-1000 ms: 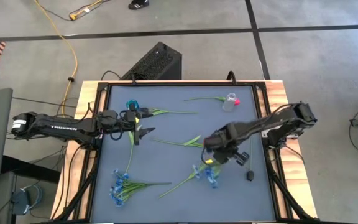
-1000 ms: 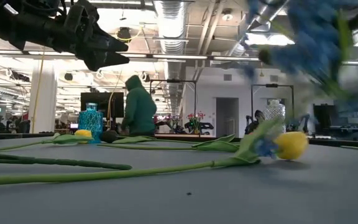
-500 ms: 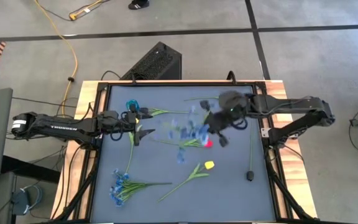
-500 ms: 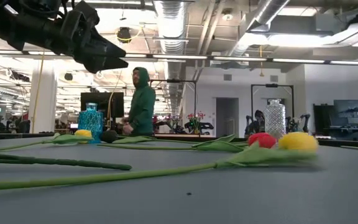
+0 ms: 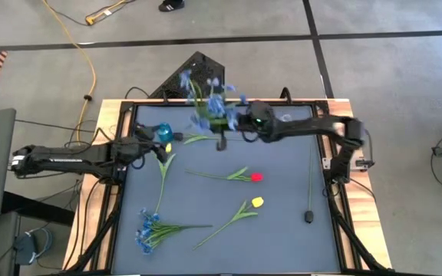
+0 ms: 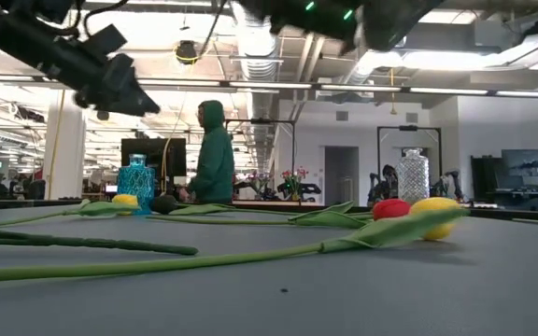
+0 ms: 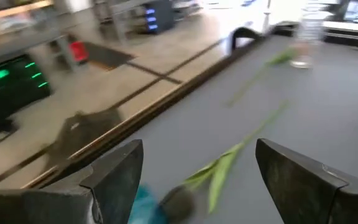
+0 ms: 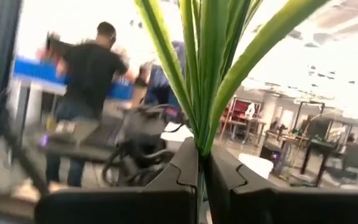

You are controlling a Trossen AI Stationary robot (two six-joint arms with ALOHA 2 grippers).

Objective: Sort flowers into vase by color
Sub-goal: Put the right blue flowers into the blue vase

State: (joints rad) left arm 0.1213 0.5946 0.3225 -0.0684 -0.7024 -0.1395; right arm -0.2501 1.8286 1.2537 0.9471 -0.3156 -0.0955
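Observation:
My right gripper hangs above the table's far edge, shut on a bunch of blue flowers whose blossoms reach out beyond that edge. The blue vase stands at the far left, with a yellow tulip lying beside it. My left gripper is open, just left of that vase. A red tulip, a second yellow tulip and another blue bunch lie flat on the mat. The clear vase shows in the low view and the left wrist view. My right gripper pinches the blue bunch by its green stems between the two fingers, several stems together. The leaves fan out past the fingertips. The whole bunch is lifted clear of the table.
A loose green stem and a small black object lie by the right edge. A black box sits on the floor behind the far edge. People stand in the room beyond the table.
My right gripper has lifted the blue bunch from beside the near yellow tulip and swept it up and across toward the far edge and the blue vase, turning as it went. That yellow tulip stays on the mat. My left gripper has drawn back a little toward the left.

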